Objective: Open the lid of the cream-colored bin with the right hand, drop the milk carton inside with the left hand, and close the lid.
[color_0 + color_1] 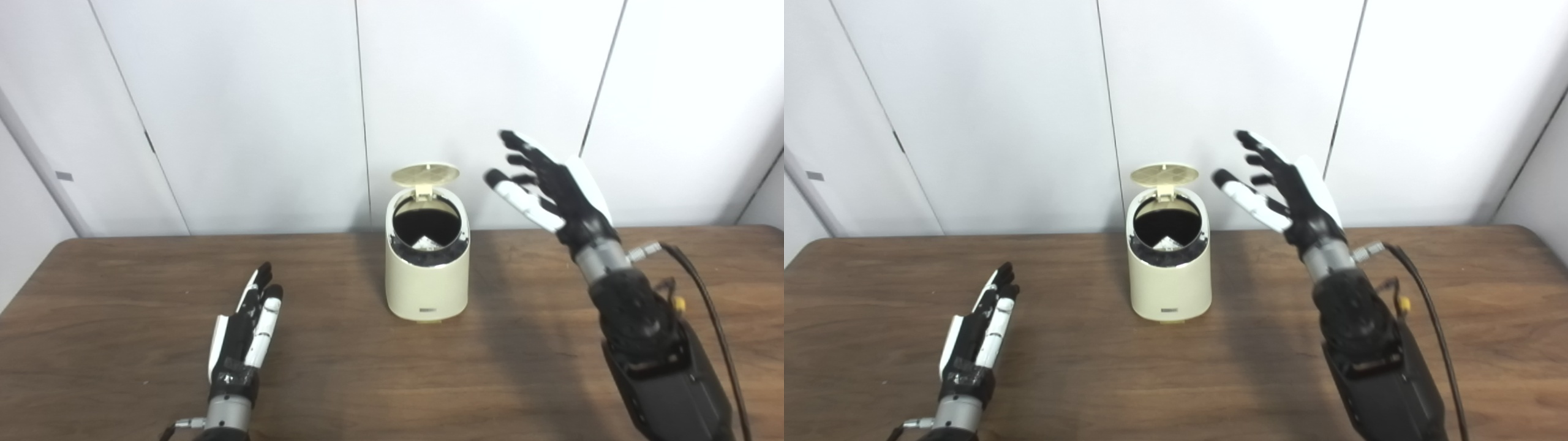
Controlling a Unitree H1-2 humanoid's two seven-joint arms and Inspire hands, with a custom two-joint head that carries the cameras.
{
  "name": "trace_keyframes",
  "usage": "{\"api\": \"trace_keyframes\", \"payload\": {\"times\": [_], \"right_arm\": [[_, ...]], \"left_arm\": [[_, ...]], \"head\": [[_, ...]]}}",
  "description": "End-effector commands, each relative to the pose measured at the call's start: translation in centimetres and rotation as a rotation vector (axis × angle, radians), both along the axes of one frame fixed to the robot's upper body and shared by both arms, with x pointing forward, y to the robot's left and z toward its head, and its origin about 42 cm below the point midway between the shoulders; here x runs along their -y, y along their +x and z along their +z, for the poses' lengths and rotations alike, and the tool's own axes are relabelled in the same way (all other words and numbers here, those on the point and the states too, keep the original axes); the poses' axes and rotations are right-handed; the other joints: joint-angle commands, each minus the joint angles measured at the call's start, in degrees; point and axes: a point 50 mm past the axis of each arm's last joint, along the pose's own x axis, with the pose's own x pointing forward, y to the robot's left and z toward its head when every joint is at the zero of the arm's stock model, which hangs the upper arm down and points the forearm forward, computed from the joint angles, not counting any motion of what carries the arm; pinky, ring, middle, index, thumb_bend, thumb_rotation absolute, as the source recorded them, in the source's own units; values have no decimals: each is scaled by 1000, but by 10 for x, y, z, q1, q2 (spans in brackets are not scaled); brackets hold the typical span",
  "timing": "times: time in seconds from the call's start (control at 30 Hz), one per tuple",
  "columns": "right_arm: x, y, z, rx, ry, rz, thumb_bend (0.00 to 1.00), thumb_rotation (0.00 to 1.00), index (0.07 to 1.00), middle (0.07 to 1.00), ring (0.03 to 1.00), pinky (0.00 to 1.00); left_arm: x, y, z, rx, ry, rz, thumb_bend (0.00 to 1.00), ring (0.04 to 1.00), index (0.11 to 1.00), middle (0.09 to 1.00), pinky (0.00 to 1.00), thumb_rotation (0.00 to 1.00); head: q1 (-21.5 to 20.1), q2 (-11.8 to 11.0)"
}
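The bin (427, 269) is light, rigid plastic; its hinged lid (425, 174) stands open, a pale carton corner (427, 241) inside. Right hand (551, 190), fingers spread, hovers right of it; press the lid's top edge. Left hand (245, 327), fingers straight and empty, hovers above the table (122, 294).

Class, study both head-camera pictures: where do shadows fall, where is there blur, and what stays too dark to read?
Left eye view: the cream-colored plastic bin casts a soft shadow rightward on the brown wooden table; the raised right hand looks slightly blurred. Right eye view: the bin's black interior is too dark, only a pale corner showing; the left hand is sharp.
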Motion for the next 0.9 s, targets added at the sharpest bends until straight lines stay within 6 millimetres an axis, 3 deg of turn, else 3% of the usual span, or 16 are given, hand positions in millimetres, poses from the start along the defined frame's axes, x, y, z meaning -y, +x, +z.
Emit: {"api": "trace_keyframes", "payload": {"times": [0.0,0.23,0.4,0.67,0.87], "right_arm": [[-2,9,34,94,-51,18,554,818,904,917,883,799],[-15,27,54,129,-212,67,573,769,910,916,901,816],[-25,37,58,157,-357,84,608,820,897,896,893,810],[-34,26,61,174,-506,107,639,794,840,865,901,883],[-30,18,63,209,-604,98,665,746,776,827,878,874]], "left_arm": [[3,1,14,44,-8,-49,568,991,1000,1000,985,960],[10,-1,10,37,-62,-74,571,1000,1000,1000,1000,1000],[14,-2,12,27,-72,-70,585,1000,1000,1000,1000,998],[18,-2,12,21,-83,-77,584,1000,1000,1000,1000,1000],[19,0,11,14,-86,-71,590,1000,1000,1000,1000,1000]], "head": [[-1,1],[-1,2],[2,3],[2,4],[3,4]]}}
